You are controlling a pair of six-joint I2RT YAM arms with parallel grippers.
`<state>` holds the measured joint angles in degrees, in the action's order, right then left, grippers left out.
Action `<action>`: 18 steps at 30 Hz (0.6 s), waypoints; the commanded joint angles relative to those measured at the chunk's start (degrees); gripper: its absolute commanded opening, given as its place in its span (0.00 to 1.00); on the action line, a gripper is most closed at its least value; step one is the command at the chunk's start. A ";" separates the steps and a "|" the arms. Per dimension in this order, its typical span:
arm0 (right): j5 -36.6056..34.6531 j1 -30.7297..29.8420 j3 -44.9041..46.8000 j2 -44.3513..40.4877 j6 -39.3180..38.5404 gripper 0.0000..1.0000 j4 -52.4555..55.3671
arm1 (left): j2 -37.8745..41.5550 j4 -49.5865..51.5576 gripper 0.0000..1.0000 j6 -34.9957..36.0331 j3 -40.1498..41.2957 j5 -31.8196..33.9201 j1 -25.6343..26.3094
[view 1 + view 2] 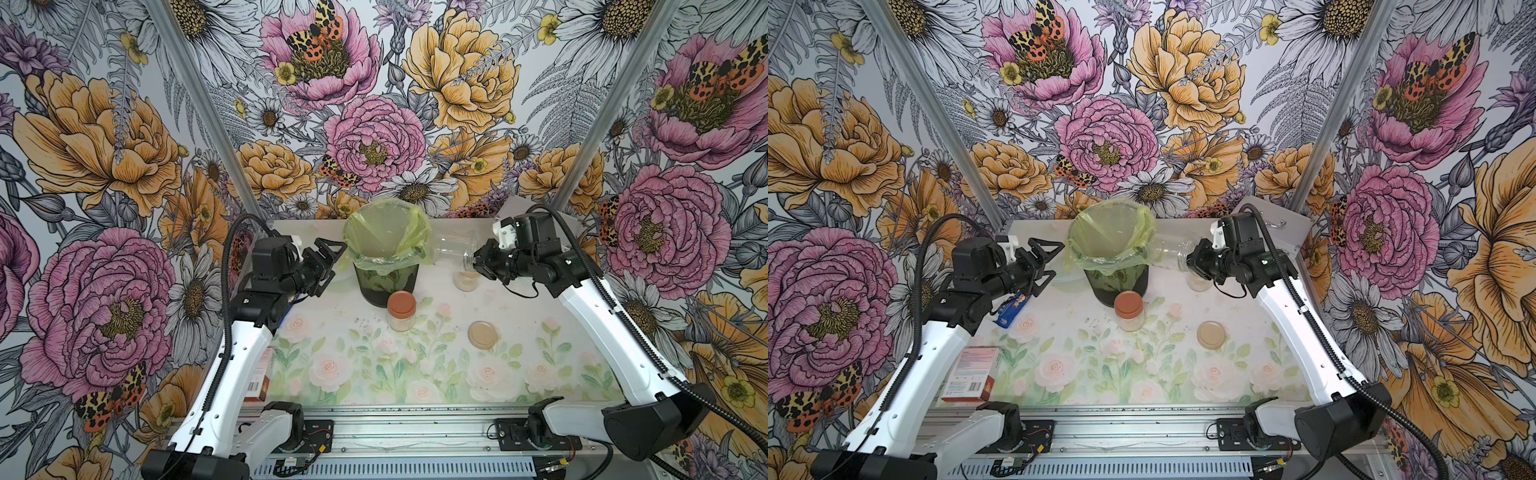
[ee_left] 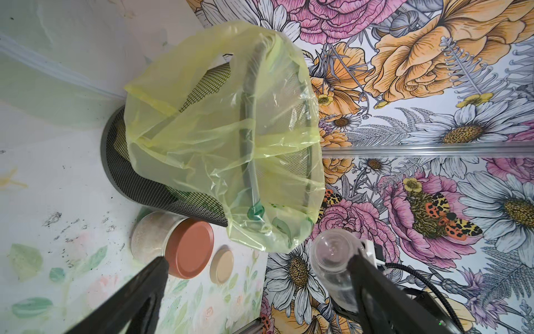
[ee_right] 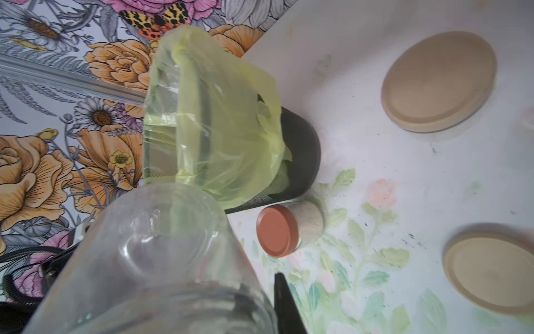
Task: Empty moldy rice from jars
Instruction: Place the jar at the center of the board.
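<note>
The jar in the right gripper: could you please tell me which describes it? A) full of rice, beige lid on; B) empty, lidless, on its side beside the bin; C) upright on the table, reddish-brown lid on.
B: the clear jar in the right gripper shows no rice or lid and lies sideways next to the bin.

Nothing legible shows in any view. The red-and-white box (image 1: 970,374) at the table's left edge carries lines of small print, too blurred to read. A top view shows what looks like a barcode (image 1: 254,386) on it. The blue packet (image 1: 1011,312) bears white and red marks, likewise illegible.
</note>
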<state>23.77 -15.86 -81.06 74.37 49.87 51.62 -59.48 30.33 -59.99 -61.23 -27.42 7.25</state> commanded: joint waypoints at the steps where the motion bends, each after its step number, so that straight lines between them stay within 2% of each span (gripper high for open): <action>1: -1.71 2.52 0.73 -1.86 -3.62 0.00 3.59 | 0.43 0.70 0.99 2.42 0.22 2.61 1.11; 10: -9.40 11.93 1.97 0.15 -10.42 0.00 14.21 | 0.85 0.72 0.99 2.77 2.03 2.35 2.51; 18: -19.62 20.15 1.26 3.28 -15.74 0.00 22.34 | 0.88 0.70 0.99 3.43 3.18 1.75 2.59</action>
<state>8.62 2.68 -78.37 76.82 37.36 71.46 -59.33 31.11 -58.06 -59.02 -26.33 9.43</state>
